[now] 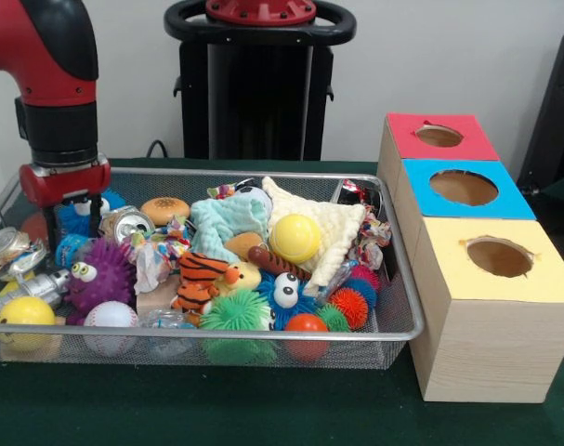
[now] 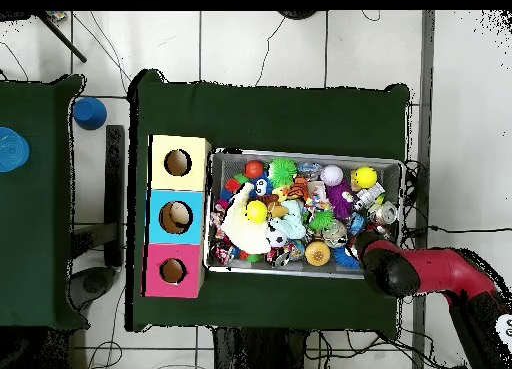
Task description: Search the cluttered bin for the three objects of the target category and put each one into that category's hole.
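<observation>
Search step, by my read. Your gripper (image 1: 80, 218) hung inside the bin (image 1: 407, 307) at its 9 o'clock end in the front view; it was parted. One clear bag (image 1: 168, 321) lay at 6 o'clock against the mesh. Next: grasp one, carry to the blue box's hole (image 1: 463, 187).
</observation>
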Controlling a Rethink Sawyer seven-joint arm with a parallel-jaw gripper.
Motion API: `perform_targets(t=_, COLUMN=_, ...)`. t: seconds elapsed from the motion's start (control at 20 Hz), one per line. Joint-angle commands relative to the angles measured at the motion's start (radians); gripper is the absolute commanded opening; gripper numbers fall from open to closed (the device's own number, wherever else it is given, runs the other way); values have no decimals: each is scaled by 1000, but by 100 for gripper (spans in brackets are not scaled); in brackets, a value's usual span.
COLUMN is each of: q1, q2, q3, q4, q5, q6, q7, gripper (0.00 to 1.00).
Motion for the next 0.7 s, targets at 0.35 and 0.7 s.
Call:
perform_targets(t=0.35, q1=16, q2=107, q3=-66, q4=-99, q5=-49, q6=9, q7=-33, gripper=100)
perform_targets(t=0.7, q1=18, q2=105, q3=-87, q4=-94, q5=-38, q6=-21, q7=35, gripper=0)
